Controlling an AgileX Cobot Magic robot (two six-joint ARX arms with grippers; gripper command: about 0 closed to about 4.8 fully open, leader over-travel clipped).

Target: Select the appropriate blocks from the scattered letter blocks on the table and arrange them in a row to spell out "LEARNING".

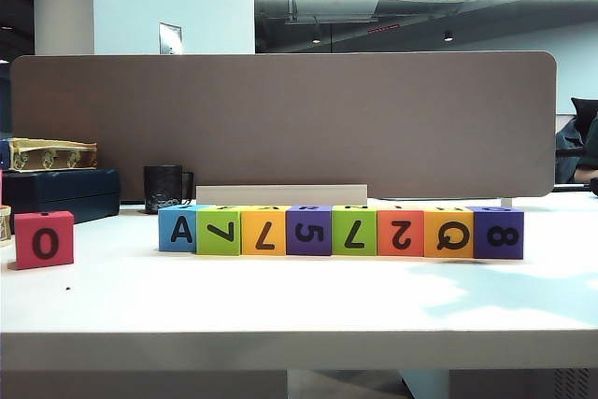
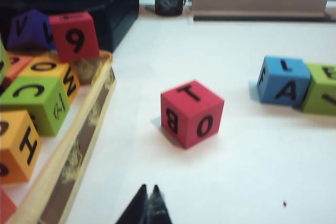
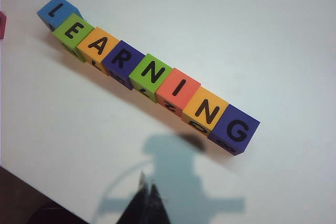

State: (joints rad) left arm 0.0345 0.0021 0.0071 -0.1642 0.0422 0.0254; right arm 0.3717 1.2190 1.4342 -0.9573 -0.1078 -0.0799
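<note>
White flat tabletop (image 1: 280,296) carries a touching row of eight small matte coloured cubes (image 3: 149,74), tops spelling LEARNING. Well apart sits a lone red cube (image 2: 191,114). Left gripper (image 2: 147,203) and right gripper (image 3: 146,199) hover, jaws together, empty.

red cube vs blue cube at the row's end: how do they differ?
The red cube stands alone, apart from the row; the blue cube touches the green cube as the row's left end. Red's front shows "O", blue's shows "A". Red sits turned at an angle to the row. Both look equal in size, with black characters.
</note>
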